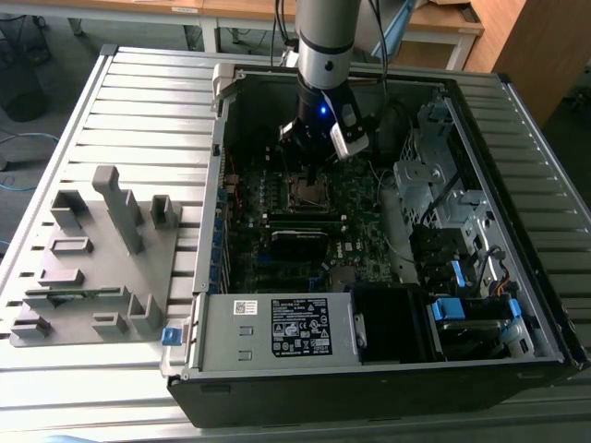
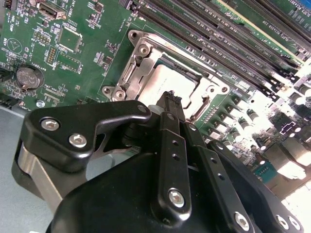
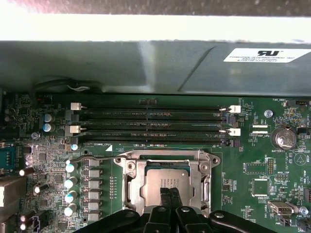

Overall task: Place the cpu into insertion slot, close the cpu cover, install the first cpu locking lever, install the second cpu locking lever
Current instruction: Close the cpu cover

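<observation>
- We saw the black two-fingered claw (image 3: 169,191) with its fingers pressed together and nothing pinched between them; its tips sat over the edge of the small flat square cpu with a dull silver-grey metal top (image 3: 158,178).
- In the second wrist view the claw (image 2: 170,98) stood against that same cpu (image 2: 163,81); we could not tell whether the tips touched the metal or hung just above it.
- The cpu lay inside the square black-rimmed insertion slot (image 1: 309,190), flat and level.
- The thin square silvery metal cpu cover (image 3: 167,157) lay down flat around the cpu, on top of the insertion slot, with the chip's top showing through its open middle; in the second wrist view the cpu cover (image 2: 145,58) framed the chip the same way.
- A thin bent metal rod (image 3: 95,158) ran out from one corner of the insertion slot over the dark green circuit board (image 3: 252,160); we could not tell whether it was latched.
- Long narrow black memory slots (image 3: 150,124) ran just beside the insertion slot.
- A round silver coin battery (image 3: 283,138) sat on the board, well apart from the insertion slot.
- In the exterior view the silver-grey arm (image 1: 325,37) came down straight above the insertion slot, inside the open black computer case (image 1: 208,212) on the slatted grey table (image 1: 138,101).
</observation>
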{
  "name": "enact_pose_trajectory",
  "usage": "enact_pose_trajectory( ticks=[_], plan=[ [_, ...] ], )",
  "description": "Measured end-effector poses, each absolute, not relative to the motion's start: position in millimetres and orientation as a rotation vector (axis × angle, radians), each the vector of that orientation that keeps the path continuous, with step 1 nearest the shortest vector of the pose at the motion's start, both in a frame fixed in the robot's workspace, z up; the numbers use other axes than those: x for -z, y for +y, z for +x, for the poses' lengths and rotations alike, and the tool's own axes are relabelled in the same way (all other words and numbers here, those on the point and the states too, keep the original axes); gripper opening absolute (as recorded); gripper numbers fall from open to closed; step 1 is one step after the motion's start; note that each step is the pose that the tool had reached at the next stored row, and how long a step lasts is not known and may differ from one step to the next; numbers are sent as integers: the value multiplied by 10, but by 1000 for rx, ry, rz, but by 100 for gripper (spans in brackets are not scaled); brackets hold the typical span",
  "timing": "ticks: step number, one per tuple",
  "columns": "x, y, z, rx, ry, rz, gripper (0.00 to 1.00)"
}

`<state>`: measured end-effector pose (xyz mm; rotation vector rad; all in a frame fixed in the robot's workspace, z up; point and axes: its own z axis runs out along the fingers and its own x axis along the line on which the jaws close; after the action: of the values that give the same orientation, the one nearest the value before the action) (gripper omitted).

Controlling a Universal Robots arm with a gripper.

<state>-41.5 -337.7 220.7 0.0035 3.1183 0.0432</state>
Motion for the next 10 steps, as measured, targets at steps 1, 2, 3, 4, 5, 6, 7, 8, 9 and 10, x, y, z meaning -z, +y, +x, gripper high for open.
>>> enact_pose_trajectory(
  ticks=[1,2,3,4,5,6,7,8,9,10],
  plan=[
    [-2209,-3377,-415,-43,3118,3,11],
    [-2209,-3377,-415,-43,3118,3,11],
    [-2209,-3377,-415,-43,3118,3,11],
    [-2211,-3377,-415,-43,3118,3,11],
    [-2214,-3377,-415,-43,3118,3,11],
    [-2217,-3377,-415,-43,3118,3,11],
    [-2220,-3377,-415,-43,3118,3,11],
    [-2222,-3377,-415,-43,3118,3,11],
    [-2225,-3377,-415,-43,3118,3,11],
    [-2228,-3377,-415,-43,3118,4,11]
  ],
)
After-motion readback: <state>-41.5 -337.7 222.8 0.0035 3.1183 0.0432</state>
